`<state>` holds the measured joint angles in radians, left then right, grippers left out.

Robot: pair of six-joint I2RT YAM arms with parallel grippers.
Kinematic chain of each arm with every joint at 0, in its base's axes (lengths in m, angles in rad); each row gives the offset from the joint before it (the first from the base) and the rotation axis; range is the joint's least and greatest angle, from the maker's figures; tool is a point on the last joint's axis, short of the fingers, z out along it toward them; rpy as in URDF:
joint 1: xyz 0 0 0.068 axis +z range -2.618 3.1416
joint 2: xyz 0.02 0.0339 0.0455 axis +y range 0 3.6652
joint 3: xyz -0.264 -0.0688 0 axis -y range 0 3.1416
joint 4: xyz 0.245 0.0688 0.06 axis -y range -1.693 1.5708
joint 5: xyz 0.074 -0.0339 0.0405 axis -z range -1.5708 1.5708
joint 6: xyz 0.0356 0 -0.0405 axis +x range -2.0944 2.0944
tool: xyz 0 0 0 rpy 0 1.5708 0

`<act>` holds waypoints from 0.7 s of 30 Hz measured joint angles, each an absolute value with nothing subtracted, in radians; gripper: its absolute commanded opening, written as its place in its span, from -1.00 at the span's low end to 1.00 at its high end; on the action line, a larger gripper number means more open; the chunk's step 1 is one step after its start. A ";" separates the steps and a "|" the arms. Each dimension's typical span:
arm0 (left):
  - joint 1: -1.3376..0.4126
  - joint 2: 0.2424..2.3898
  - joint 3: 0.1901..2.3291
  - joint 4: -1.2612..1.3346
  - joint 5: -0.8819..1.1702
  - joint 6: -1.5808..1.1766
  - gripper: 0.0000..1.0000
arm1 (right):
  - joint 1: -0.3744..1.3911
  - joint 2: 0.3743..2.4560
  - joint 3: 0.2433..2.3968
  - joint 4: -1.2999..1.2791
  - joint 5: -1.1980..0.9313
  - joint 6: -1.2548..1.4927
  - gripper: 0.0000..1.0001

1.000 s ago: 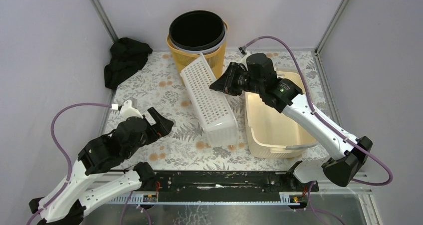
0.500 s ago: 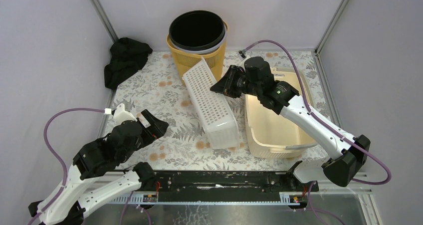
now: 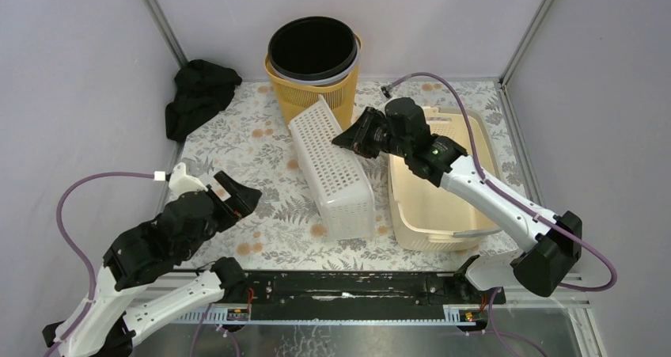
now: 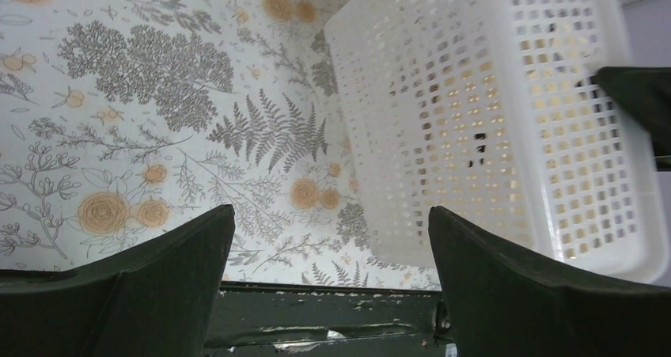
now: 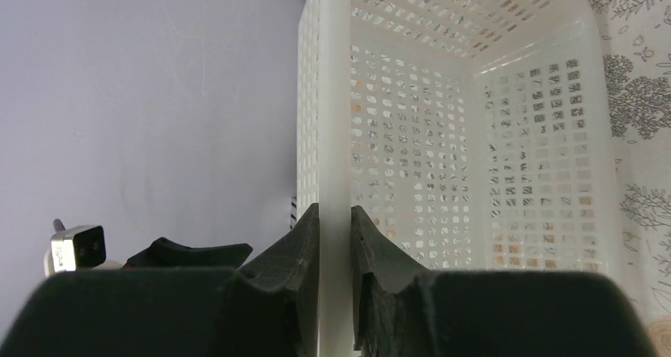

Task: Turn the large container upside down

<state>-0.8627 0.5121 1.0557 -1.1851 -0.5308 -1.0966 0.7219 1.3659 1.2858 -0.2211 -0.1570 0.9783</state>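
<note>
Floral-patterned tabletop (image 3: 237, 135) fills the enclosure between grey walls (image 3: 79, 56) in the overhead view. The white perforated basket (image 3: 336, 171) lies at the centre of the frame, running diagonally and tipped onto its side. Its latticed underside faces the left and its opening faces the cream tub (image 3: 443, 214) just beside it on the right. The right gripper (image 3: 352, 139) is clamped on the basket's upper end, near a yellow basket (image 3: 312, 96) at the back that holds a black bucket (image 3: 312, 48). A black cloth (image 3: 198, 92) sits in the upper left corner. The left gripper (image 3: 233, 195) hovers at lower left with its jaws spread wide, apart from the basket and holding nothing. From the left wrist, the left gripper (image 4: 328, 270) shows both fingers (image 4: 158, 278) far apart over the floral surface (image 4: 158, 96) and a black rail (image 4: 316, 325). The white perforated basket (image 4: 490, 119) fills the upper right of that frame. From the right wrist, the right gripper (image 5: 332, 238) pinches a thin wall of the white perforated basket (image 5: 443, 135) between its fingers (image 5: 297, 254). The latticed interior opens to the right of the frame and the grey wall (image 5: 142, 96) lies to the left.
</note>
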 measured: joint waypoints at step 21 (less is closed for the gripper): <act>-0.863 0.510 1.138 -1.213 -0.550 -1.072 1.00 | 0.887 1.505 1.135 0.230 0.047 1.139 -1.00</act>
